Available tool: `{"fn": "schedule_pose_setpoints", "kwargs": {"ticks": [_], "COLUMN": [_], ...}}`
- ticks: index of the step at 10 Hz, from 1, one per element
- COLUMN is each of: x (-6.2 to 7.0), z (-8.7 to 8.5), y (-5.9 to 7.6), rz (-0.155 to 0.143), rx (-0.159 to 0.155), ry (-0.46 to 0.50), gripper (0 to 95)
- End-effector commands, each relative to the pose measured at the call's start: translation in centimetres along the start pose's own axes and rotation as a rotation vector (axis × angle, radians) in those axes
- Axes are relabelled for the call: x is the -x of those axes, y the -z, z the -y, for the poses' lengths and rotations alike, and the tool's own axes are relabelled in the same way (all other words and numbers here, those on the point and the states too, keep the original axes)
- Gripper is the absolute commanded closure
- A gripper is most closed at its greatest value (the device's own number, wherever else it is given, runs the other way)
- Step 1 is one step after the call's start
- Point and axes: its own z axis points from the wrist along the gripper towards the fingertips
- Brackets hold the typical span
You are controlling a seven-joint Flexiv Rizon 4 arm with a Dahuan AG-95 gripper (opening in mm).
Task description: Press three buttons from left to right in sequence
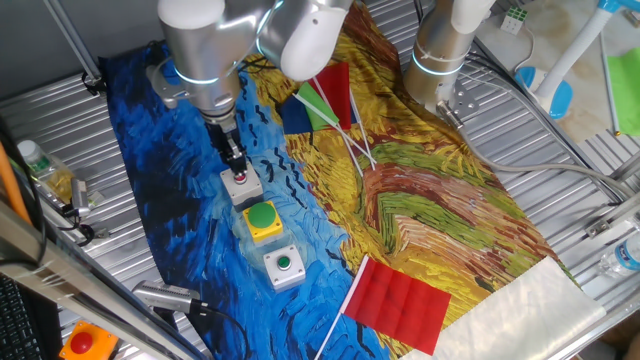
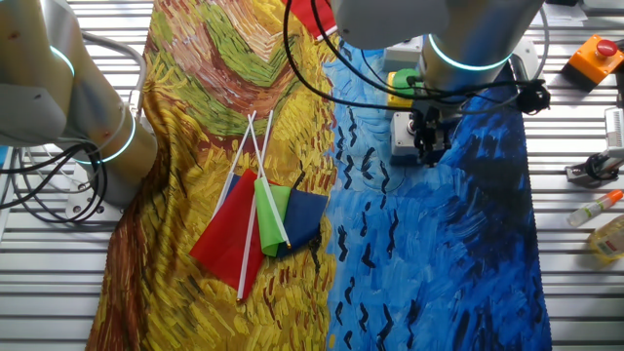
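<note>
Three button boxes stand in a row on the blue part of the cloth. The grey box with the small red button [image 1: 241,187] is the farthest. The yellow box with the large green button [image 1: 263,220] is in the middle. The grey box with the small green button [image 1: 284,266] is nearest. My gripper [image 1: 236,168] points straight down, fingers together, with its tips on the red button. In the other fixed view the gripper [image 2: 426,148] covers the red-button box [image 2: 401,136], and the yellow box [image 2: 399,82] shows behind it. The third box is partly hidden there.
An orange box with a red button [image 1: 85,342] [image 2: 596,57] sits off the cloth. A bundle of red, green and blue flags [image 1: 325,100] [image 2: 263,219] and a single red flag [image 1: 398,300] lie on the cloth. A second arm's base [image 1: 440,60] stands behind. Bottles [image 2: 604,210] lie at the edge.
</note>
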Motion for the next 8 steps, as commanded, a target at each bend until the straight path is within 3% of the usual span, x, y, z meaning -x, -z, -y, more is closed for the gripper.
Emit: {"fn": "schedule_pose_setpoints", "kwargs": {"ticks": [1, 3, 5, 8], "x": [-0.2, -0.2, 0.0, 0.2], "z": [0.1, 0.1, 0.0, -0.1], "y": [-0.5, -0.4, 0.5, 1.7], "rz": [0.007, 0.012, 0.005, 0.003], "rx": [0.025, 0.018, -0.008, -0.013], "ry": [-0.004, 0.004, 0.015, 0.014], "gripper": [38.0, 38.0, 38.0, 38.0]}}
